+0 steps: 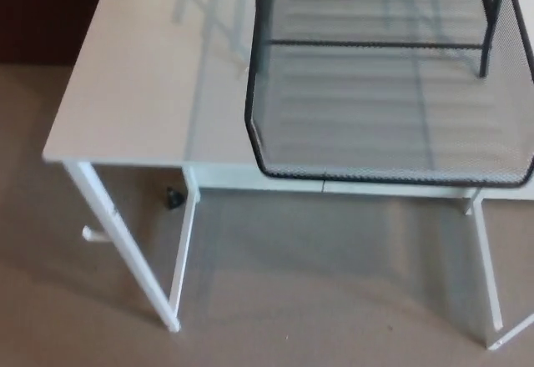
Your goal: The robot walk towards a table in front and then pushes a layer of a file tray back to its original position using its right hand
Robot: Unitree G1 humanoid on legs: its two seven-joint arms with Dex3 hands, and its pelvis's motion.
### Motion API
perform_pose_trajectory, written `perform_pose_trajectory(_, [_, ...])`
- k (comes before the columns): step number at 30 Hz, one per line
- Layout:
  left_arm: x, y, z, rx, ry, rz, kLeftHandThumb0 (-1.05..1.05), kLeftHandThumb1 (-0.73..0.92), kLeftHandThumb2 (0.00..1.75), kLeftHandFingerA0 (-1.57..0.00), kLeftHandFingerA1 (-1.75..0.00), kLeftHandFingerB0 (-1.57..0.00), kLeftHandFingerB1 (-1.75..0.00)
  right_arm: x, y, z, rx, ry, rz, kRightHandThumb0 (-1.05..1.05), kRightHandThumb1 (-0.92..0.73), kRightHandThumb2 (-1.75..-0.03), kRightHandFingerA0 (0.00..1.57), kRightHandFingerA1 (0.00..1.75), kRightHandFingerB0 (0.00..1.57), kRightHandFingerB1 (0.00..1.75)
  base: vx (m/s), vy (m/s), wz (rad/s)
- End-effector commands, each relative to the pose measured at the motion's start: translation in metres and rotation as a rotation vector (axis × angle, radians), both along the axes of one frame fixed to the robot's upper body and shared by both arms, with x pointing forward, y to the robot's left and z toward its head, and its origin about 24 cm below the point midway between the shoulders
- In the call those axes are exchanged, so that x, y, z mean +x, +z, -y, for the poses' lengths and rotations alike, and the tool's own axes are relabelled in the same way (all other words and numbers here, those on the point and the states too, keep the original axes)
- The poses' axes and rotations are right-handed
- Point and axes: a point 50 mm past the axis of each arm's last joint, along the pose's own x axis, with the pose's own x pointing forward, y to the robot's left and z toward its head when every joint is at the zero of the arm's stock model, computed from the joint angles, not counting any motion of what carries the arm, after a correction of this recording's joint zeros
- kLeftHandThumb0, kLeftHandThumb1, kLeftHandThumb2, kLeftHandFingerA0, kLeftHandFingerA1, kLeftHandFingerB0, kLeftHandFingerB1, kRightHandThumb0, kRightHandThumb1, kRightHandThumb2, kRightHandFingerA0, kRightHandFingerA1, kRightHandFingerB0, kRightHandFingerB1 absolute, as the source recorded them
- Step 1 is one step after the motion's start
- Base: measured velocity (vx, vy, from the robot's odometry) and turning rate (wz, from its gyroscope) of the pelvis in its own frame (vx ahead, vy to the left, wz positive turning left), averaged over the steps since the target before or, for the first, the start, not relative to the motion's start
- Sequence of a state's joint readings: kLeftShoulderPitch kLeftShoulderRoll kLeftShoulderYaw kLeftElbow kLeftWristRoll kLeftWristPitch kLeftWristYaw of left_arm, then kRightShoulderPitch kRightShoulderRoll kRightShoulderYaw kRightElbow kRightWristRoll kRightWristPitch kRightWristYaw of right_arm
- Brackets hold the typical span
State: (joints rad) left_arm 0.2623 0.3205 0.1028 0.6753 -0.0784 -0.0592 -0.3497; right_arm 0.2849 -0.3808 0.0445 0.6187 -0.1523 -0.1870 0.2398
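Nearest is bare brown floor (317,300) and the white table's legs (125,242). Above them the table (142,92) edge runs across, and the pulled-out mesh layer (392,108) of the black file tray (501,17) juts to the near edge, right of centre. Neither hand shows, so their state cannot be told. The approach looks nearly finished; next, the right hand must come up against the layer's near rim and push it away.

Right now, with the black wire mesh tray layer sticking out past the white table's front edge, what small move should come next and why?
Probably raise the right hand toward the front rim of the black wire mesh tray layer: it overhangs the white table, and neither hand is in view.
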Motion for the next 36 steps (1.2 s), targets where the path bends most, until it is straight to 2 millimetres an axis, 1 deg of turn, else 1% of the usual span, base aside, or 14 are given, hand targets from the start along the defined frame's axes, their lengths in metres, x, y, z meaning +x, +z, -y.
perform_pose_trajectory(1, [-0.0014, 0.0037, -0.0067, 0.027, -0.01, 0.0, -0.05, 0.47, 0.88, -0.41, -0.6, -0.21, -0.5, 0.0002, -0.0015, 0.0012, -0.025, -0.001, 0.001, -0.24, -0.5, -0.61, 0.7, 0.54, 0.54, 0.47, 0.28, 0.147, -0.2])
perform_pose_trajectory(2, [-0.0017, 0.003, -0.0058, 0.028, -0.011, 0.001, -0.05, 0.47, 0.88, -0.4, -0.59, -0.21, -0.5, -0.0001, -0.001, 0.0019, -0.025, -0.001, 0.0, -0.24, -0.5, -0.61, 0.7, 0.54, 0.54, 0.48, 0.29, 0.227, 0.74])
perform_pose_trajectory(3, [-0.0016, 0.0029, -0.0059, 0.024, -0.005, -0.005, -0.07, 0.68, 0.59, -0.49, -0.46, -0.34, -0.37, 0.0, -0.001, 0.002, -0.025, 0.001, 0.002, -0.25, -0.49, -0.62, 0.71, 0.55, 0.54, 0.48, 0.31, 0.213, -0.45])
perform_pose_trajectory(10, [-0.003, 0.0039, -0.0055, -0.003, 0.032, -0.029, -0.02, 0.69, 0.59, -0.49, -0.46, -0.34, -0.38, -0.0029, -0.0024, 0.0025, -0.023, 0.006, -0.005, -0.24, -0.5, -0.61, 0.71, 0.54, 0.54, 0.48, 0.15, 0.11, 0.03])
perform_pose_trajectory(11, [-0.0042, 0.0039, -0.0051, -0.001, 0.029, -0.033, -0.03, 0.69, 0.59, -0.5, -0.46, -0.35, -0.38, -0.0044, -0.0026, 0.0024, -0.023, 0.005, -0.008, -0.17, -0.55, -0.55, 0.72, 0.49, 0.56, 0.43, 0.1, -0.008, 0.09])
perform_pose_trajectory(13, [-0.0048, 0.0036, -0.005, -0.006, 0.032, -0.038, -0.01, 0.7, 0.58, -0.5, -0.47, -0.35, -0.38, -0.0059, -0.0024, 0.0022, -0.017, 0.008, -0.007, -0.15, -0.56, -0.56, 0.7, 0.5, 0.55, 0.44, 0.11, -0.047, 0.03])
perform_pose_trajectory(25, [-0.002, 0.004, -0.0043, -0.015, 0.04, -0.044, -0.01, 0.7, 0.58, -0.5, -0.46, -0.35, -0.38, -0.0026, -0.0009, 0.001, -0.018, 0.013, -0.001, -0.16, -0.55, -0.56, 0.72, 0.5, 0.55, 0.44, 0.05, -0.122, -0.01])
perform_pose_trajectory(26, [-0.0018, 0.0043, -0.0043, -0.015, 0.038, -0.04, -0.01, 0.7, 0.58, -0.5, -0.47, -0.35, -0.38, -0.0019, -0.001, 0.0012, -0.022, 0.015, -0.001, -0.17, -0.55, -0.55, 0.72, 0.5, 0.55, 0.43, 0.03, 0.027, -0.08])
perform_pose_trajectory(27, [-0.0016, 0.0044, -0.0042, -0.013, 0.038, -0.039, -0.01, 0.7, 0.58, -0.5, -0.47, -0.36, -0.38, -0.0017, -0.0011, 0.0011, -0.023, 0.015, 0.0, -0.24, -0.5, -0.61, 0.69, 0.54, 0.53, 0.48, 0.0, 0.0, 0.0])
perform_pose_trajectory(29, [-0.0016, 0.0047, -0.0042, -0.005, 0.036, -0.039, -0.02, 0.7, 0.58, -0.51, -0.47, -0.36, -0.38, -0.0015, -0.0014, 0.0009, -0.031, 0.016, -0.007, -0.19, -0.55, -0.56, 0.73, 0.49, 0.55, 0.43, 0.05, 0.093, -0.05])
perform_pose_trajectory(31, [-0.0015, 0.0046, -0.0044, -0.003, 0.034, -0.042, -0.02, 0.7, 0.59, -0.5, -0.46, -0.35, -0.38, -0.0016, -0.0015, 0.0008, -0.027, 0.014, -0.006, -0.17, -0.55, -0.56, 0.72, 0.5, 0.55, 0.43, -0.01, 0.138, -0.03])
perform_pose_trajectory(32, [-0.0016, 0.0047, -0.0044, -0.008, 0.033, -0.04, -0.02, 0.7, 0.59, -0.49, -0.47, -0.34, -0.38, -0.0016, -0.0011, 0.0009, -0.029, 0.02, -0.004, -0.17, -0.55, -0.56, 0.72, 0.5, 0.55, 0.43, -0.02, 0.27, 0.7])
perform_pose_trajectory(33, [-0.0017, 0.0045, -0.0045, -0.007, 0.036, -0.04, -0.02, 0.7, 0.58, -0.5, -0.46, -0.36, -0.38, -0.0017, -0.0013, 0.0011, -0.03, 0.017, -0.004, -0.25, -0.5, -0.62, 0.7, 0.54, 0.54, 0.48, -0.01, 0.26, -0.14])
perform_pose_trajectory(36, [-0.0015, 0.0046, -0.0048, -0.007, 0.037, -0.036, -0.02, 0.69, 0.58, -0.5, -0.47, -0.36, -0.38, -0.0014, -0.0016, 0.0008, -0.034, 0.023, -0.003, -0.25, -0.51, -0.62, 0.7, 0.54, 0.53, 0.48, 0.0, 0.112, 0.16])
